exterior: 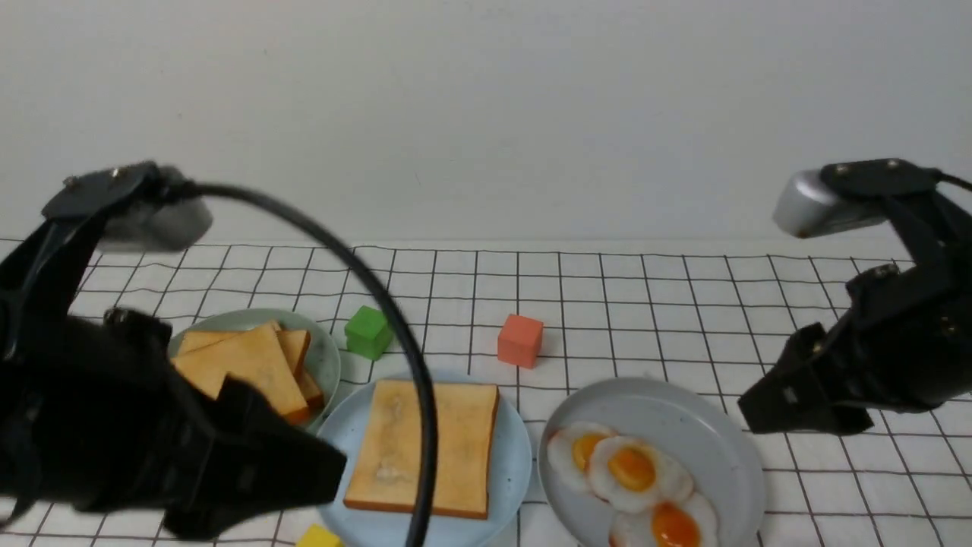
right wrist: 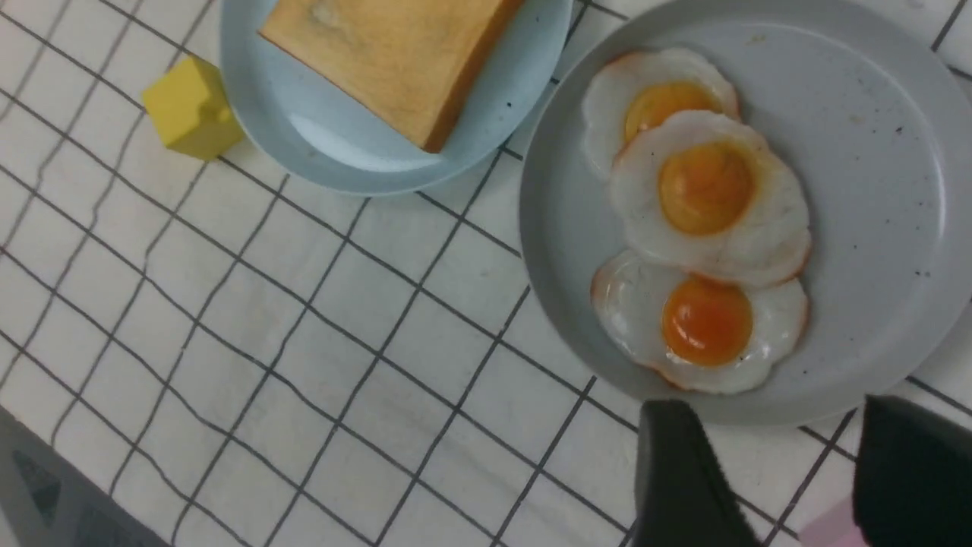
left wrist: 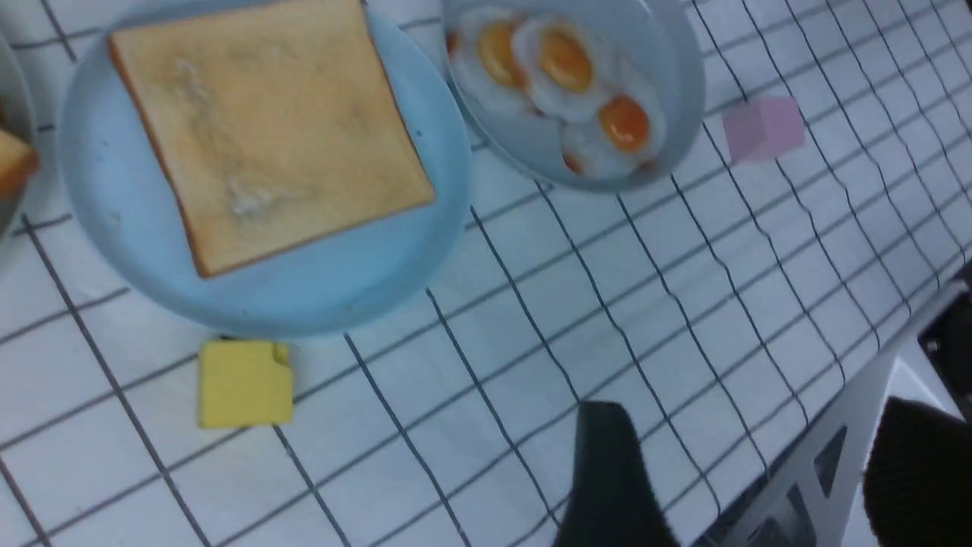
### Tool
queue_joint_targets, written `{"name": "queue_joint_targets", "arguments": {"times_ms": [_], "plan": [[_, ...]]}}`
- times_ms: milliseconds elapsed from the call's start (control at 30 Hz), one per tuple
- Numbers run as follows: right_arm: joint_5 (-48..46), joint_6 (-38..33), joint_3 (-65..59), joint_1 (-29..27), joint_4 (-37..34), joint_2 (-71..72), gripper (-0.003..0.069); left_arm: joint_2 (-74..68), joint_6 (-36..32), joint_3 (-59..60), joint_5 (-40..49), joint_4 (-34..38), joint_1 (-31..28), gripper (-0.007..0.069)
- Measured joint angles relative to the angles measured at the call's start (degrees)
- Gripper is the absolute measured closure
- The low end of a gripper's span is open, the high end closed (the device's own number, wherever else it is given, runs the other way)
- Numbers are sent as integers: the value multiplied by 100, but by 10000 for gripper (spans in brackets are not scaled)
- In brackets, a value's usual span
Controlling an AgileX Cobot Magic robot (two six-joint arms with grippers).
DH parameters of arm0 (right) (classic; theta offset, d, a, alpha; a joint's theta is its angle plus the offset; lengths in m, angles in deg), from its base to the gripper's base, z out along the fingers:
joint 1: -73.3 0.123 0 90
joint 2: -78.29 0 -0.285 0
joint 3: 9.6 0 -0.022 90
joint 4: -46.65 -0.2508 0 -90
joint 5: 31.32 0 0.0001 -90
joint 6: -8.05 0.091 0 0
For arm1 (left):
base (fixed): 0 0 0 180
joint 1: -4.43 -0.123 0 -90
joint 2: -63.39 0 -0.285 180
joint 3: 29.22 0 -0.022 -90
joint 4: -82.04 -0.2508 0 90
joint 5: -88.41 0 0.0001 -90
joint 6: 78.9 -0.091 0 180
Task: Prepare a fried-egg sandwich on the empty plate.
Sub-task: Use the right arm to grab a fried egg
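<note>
The light blue plate [exterior: 516, 456] lies at the front centre with one golden toast slice [exterior: 463, 448] flat on it. More toast slices [exterior: 250, 365] are stacked on the pale green plate [exterior: 326, 357] to its left. Three fried eggs [exterior: 634, 467] overlap on the grey speckled plate [exterior: 683, 425] to its right. My left gripper [exterior: 326, 471] hovers high at the front left, open and empty [left wrist: 759, 471]. My right gripper [exterior: 759, 414] hovers at the right, open and empty [right wrist: 793, 463], well above the grey plate's [right wrist: 873, 152] level.
A green cube [exterior: 369, 331] and a red-orange cube [exterior: 520, 340] stand behind the plates. A yellow cube [left wrist: 244, 384] sits by the blue plate's [left wrist: 342, 281] front rim. A pink cube [left wrist: 763, 128] lies right of the grey plate. The table's front edge [left wrist: 835, 425] is under my left gripper.
</note>
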Motion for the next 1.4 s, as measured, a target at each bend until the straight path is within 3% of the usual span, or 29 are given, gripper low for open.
{"name": "queue_joint_targets", "arguments": {"times_ms": [167,267,300,500,733,1033,1400], "plan": [[262,-359,207,0,11,-785,313,484,111,430,15,-197,94,473],[485,-946,428,0,41,-1314,312,538,9,502,66,-114,96,626],[557,-1044,464,0,47,-1414,312,538,-89,510,85,-69,96,638],[952,-1487,692,0,41,-2270,312,538,-717,509,162,237,96,638],[1201,-2132,914,0,-6,-2939,321,538,-501,509,229,-244,96,638],[1392,-2637,934,0,-318,-3359,328,538,-476,509,235,-273,96,638],[1404,-2971,945,0,-623,-3579,401,538,-465,509,235,-273,96,638]]}}
